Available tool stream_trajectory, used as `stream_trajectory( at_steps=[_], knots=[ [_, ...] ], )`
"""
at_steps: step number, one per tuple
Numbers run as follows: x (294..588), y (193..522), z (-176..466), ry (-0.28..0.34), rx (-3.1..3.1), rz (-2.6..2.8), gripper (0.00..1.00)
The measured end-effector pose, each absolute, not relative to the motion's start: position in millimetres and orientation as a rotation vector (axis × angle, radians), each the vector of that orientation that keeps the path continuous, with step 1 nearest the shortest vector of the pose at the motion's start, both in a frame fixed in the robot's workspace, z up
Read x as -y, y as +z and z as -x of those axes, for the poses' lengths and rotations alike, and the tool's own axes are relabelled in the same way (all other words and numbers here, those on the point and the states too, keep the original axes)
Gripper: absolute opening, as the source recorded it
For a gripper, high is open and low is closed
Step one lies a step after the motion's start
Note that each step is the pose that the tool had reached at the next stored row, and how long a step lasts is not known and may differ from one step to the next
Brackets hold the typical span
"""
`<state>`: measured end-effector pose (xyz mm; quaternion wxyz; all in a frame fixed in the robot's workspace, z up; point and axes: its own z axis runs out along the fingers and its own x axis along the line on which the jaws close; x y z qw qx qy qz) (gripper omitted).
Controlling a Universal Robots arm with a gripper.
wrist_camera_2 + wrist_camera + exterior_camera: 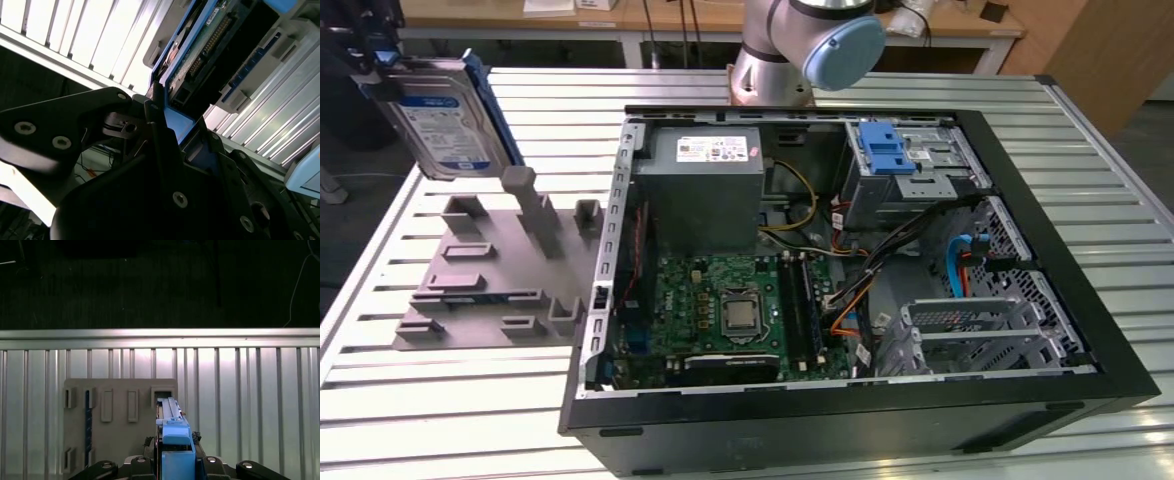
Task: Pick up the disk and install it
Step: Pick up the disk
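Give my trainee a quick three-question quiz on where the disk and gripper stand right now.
1. True or false: the disk is seated inside the computer case.
2. The raised disk is nearest which? A) the grey slotted fixture B) the motherboard C) the power supply
3. Fill in: the gripper is shut on the ____.

Key: 1 false; 2 A; 3 disk.

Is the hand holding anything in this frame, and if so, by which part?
Yes. The hand grips the disk by its blue plastic end, holding it in the air above the grey fixture.
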<state>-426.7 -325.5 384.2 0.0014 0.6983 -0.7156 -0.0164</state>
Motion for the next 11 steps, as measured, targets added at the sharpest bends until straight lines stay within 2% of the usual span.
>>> stream_trajectory(
  at_steps=[11],
  knots=[
    [325, 398, 427, -0.052, 2.247, -2.192, 0.36]
  ],
)
